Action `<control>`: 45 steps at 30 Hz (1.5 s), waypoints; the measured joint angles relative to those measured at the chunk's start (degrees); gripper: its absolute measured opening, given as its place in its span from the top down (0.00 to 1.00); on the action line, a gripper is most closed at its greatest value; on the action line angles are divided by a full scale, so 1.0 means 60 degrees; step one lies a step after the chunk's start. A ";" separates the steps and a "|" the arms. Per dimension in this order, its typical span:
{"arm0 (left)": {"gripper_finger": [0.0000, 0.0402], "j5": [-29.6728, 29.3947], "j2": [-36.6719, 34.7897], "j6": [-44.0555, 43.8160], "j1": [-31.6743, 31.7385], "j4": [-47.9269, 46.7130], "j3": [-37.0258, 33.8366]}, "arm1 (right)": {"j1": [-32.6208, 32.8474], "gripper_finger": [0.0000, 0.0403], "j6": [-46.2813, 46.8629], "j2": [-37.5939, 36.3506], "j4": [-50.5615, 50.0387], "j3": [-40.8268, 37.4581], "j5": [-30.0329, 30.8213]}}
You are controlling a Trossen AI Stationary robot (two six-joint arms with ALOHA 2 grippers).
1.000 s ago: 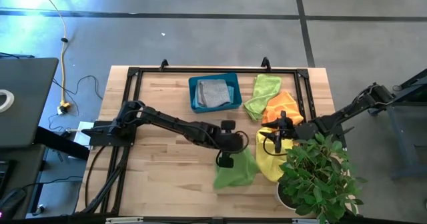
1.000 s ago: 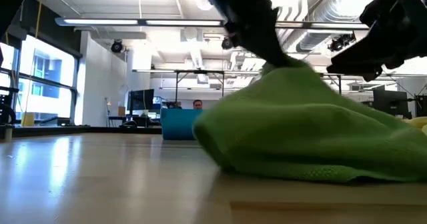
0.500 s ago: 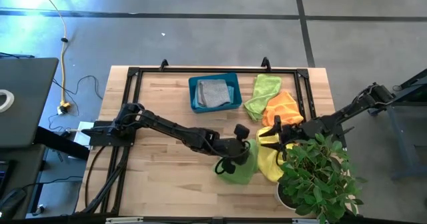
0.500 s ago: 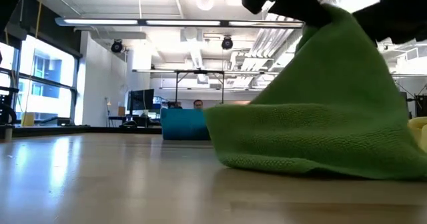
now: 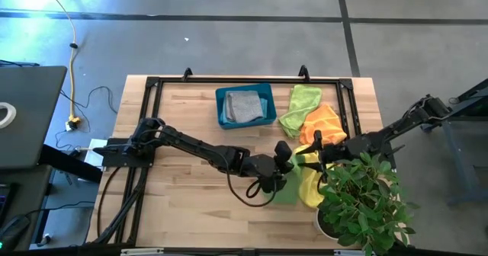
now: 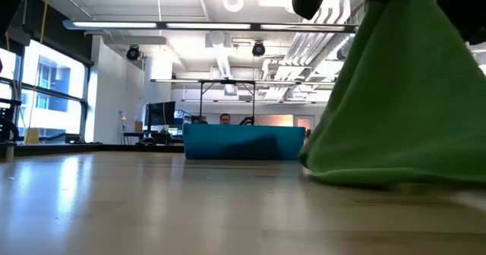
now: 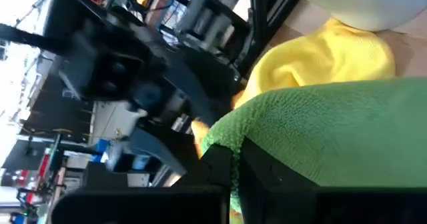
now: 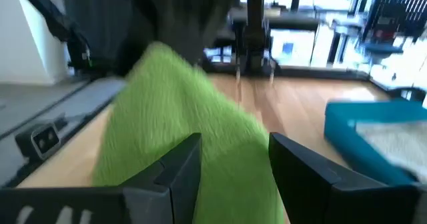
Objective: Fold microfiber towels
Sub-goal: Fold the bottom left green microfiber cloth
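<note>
Mid-fold, the left gripper (image 5: 279, 167), jaws clamped on the green towel (image 5: 287, 187), lifted it beside the plant (image 5: 363, 199); right gripper (image 5: 313, 158) waited open, empty.

A lime green microfiber towel (image 6: 395, 103) is hanging in a tall drape at the right of the low view, its lower edge resting on the wooden table (image 6: 152, 202). A dark part of an arm is showing above the towel's top, at the upper edge. Behind, a teal plastic bin (image 6: 243, 143) is sitting on the table, and a person's head is showing just above its rim
</note>
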 joint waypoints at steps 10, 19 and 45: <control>1.00 -0.2193 0.0000 -0.0245 -0.0218 -0.1258 0.0000 | 0.0000 0.59 0.3148 0.0004 -0.1893 0.0000 -0.1160; 1.00 -0.2900 -0.0004 -0.1661 0.0007 -0.1863 0.0000 | 0.0007 0.59 0.4849 0.0004 -0.1564 0.0000 -0.3213; 1.00 -0.2863 -0.0004 -0.1785 -0.0495 -0.2407 0.0004 | 0.0007 0.59 0.2530 -0.0013 -0.1629 0.0000 -0.0872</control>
